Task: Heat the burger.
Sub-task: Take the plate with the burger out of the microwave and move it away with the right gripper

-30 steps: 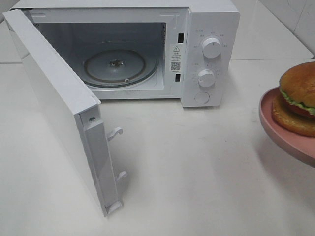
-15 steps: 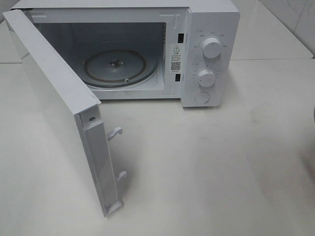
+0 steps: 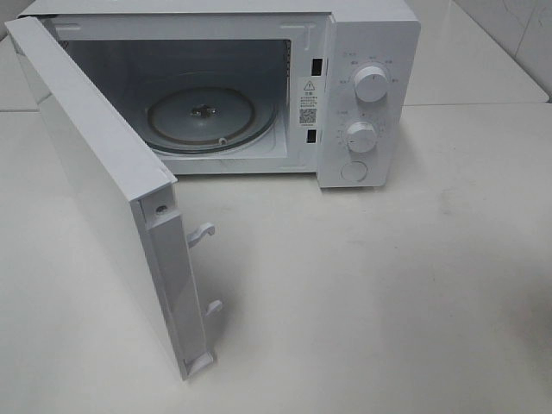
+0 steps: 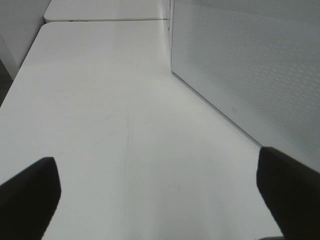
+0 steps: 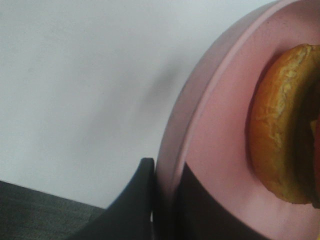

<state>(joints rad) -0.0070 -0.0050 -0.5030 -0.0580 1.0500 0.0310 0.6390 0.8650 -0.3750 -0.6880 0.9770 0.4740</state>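
Note:
The burger (image 5: pixel 285 130) shows only in the right wrist view, lying on a round pink plate (image 5: pixel 220 125); its golden-brown bun fills the frame's edge. My right gripper (image 5: pixel 167 200) is shut on the plate's rim, with one dark finger (image 5: pixel 135 205) outside the rim and the other (image 5: pixel 210 210) on the plate's inner face. Burger, plate and both grippers are out of the exterior high view. My left gripper (image 4: pixel 160 200) is open and holds nothing, its fingertips (image 4: pixel 27 195) over bare table beside the microwave door (image 4: pixel 250 65).
A white microwave (image 3: pixel 371 52) stands at the back of the white table (image 3: pixel 388 302). Its door (image 3: pixel 95 172) is swung wide toward the front left. The glass turntable (image 3: pixel 203 116) inside carries nothing. Two knobs (image 3: pixel 371 84) sit on its right panel.
A second ago the plate with the burger showed at the right edge of the exterior high view; it has since left that view to the right. The microwave has not moved.

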